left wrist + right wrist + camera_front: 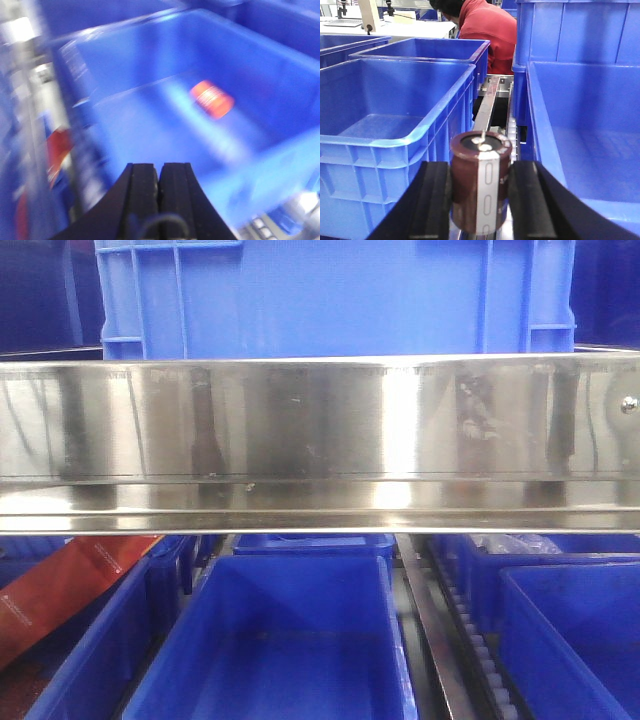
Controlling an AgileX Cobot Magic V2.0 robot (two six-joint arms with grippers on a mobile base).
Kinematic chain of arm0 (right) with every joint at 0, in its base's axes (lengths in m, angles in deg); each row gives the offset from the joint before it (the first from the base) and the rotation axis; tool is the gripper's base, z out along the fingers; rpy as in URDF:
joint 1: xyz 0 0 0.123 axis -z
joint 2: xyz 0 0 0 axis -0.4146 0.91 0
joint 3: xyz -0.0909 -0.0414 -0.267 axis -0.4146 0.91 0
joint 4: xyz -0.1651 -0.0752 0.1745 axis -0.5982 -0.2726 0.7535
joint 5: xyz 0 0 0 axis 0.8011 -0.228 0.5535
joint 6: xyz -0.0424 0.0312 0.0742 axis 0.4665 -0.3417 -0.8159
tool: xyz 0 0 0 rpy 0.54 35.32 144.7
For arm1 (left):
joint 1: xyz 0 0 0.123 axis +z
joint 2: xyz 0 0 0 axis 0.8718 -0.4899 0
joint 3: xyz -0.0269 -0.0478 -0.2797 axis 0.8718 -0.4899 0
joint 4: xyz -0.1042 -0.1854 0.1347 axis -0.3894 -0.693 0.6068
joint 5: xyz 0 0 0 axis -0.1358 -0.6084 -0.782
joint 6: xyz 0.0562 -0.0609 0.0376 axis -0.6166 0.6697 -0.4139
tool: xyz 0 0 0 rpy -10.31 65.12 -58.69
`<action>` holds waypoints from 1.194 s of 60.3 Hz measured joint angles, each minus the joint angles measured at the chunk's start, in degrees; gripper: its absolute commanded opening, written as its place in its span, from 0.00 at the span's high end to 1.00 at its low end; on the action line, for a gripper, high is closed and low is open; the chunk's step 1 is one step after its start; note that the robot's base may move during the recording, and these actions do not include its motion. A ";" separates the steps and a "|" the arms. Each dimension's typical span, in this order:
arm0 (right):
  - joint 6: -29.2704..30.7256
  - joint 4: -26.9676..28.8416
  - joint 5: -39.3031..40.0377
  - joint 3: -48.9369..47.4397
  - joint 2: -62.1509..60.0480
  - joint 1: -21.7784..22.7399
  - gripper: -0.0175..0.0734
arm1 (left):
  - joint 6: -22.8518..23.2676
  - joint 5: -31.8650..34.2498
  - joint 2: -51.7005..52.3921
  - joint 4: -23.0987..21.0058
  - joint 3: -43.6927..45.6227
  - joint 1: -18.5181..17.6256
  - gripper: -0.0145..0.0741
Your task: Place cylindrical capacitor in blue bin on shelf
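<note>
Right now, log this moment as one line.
right gripper: shut on cylindrical capacitor | left gripper: shut, empty | placement: not yet done

So my right gripper [480, 172] is clamped on the cylindrical capacitor [481, 187], with a black pad [436, 200] pressed against each side. The thing's standing upright: dark brown sleeve, pale grey stripe facing me, dark top with some silvery bits on it. Just past it a steel rail [487, 102] runs away from me, with a roller track [510, 117] right beside it. Left of the rail there's an open blue bin [395, 145], and a second bin [420, 50] behind that one. On the right is a deeper blue tote [580, 140], with a blue crate [570, 30] above its far end. Someone in a red top [487, 30] is at the far end, with a white table [405, 29] off to their left.
</note>
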 measured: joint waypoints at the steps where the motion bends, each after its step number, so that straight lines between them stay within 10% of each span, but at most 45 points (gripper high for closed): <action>1: 0.00 0.00 0.00 0.00 0.11 0.00 0.99 | 0.35 0.47 1.19 0.00 -1.32 0.25 0.92; 28: 3.36 0.00 -0.11 -17.78 17.47 -6.77 0.99 | 2.26 5.33 32.38 0.08 -30.07 8.87 0.96; 72: 5.42 0.16 -10.18 -48.07 61.47 -17.62 0.99 | 2.26 1.88 37.95 -0.13 -31.46 10.09 0.96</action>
